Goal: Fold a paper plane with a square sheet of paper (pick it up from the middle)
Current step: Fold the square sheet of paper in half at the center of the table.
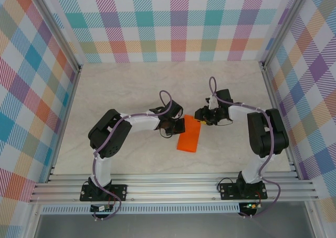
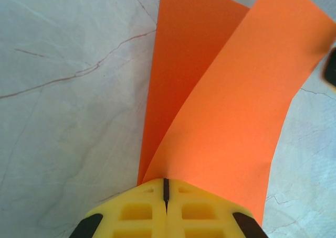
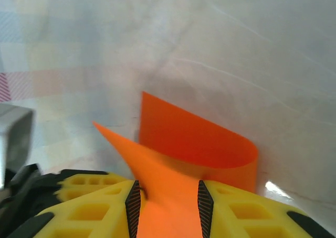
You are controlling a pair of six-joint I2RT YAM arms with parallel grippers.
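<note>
At the middle of the table, seen from above, the square sheet of paper lies bent over on itself, so that it shows as a narrow orange strip running from one o'clock down to seven o'clock. Its upper end sits between the two arms. The left gripper meets it from nine o'clock. In the left wrist view its yellow jaws are pressed together with only a hairline between them, pinching the paper's edge where two layers fan out toward twelve o'clock. The right gripper comes in from about two o'clock. Its wrist view shows the jaws part-way closed, with a raised, curling flap of the sheet filling the gap between the pads, but it does not have hold of that flap. The bend beyond it is a soft rounded loop, not a pressed crease. By my reading, the work is early: the first half-fold is being brought over but not flattened. The nose corners, the wings and the centre ridge are all left to make, and no dart shape exists yet.
</note>
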